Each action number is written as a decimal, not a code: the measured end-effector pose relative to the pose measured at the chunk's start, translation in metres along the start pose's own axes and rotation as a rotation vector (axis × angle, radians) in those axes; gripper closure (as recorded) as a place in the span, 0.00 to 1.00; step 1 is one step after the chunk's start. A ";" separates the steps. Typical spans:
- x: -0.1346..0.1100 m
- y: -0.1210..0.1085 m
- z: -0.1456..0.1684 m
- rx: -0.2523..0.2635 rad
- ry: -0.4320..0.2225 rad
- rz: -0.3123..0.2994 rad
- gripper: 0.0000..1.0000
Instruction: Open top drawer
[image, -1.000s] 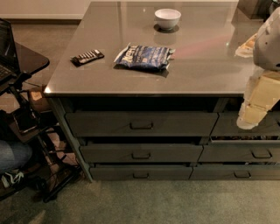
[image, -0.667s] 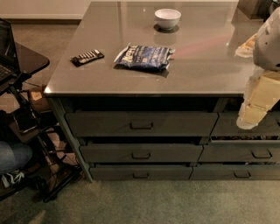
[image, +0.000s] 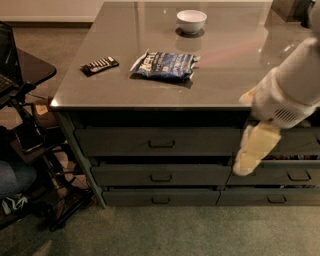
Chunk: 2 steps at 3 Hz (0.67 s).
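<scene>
The top drawer is the wide, tall dark grey front just under the counter's edge, with a small loop handle at its centre. Its front sits about level with the shallower drawer fronts below it. My gripper, pale yellow on a white arm that comes in from the right, hangs in front of the cabinet. It is by the top drawer's right end and well to the right of the handle. It points down and touches nothing that I can see.
On the grey countertop lie a blue snack bag, a dark bar-shaped object and a white bowl. More drawers are at the right. A black stand and a person's leg and shoe are at the left.
My arm and gripper have moved left and down, from beside the counter's right edge to in front of the drawer fronts. The drawers and the things on the counter have not moved.
</scene>
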<state>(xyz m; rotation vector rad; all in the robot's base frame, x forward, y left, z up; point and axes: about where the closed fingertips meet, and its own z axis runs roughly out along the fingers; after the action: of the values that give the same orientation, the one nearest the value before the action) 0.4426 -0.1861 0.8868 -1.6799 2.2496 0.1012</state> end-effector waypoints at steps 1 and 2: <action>-0.006 0.005 0.069 -0.075 -0.059 0.040 0.00; -0.014 -0.006 0.117 -0.098 -0.099 0.083 0.00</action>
<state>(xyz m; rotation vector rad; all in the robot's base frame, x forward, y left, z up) 0.4770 -0.1459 0.7814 -1.5919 2.2736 0.3125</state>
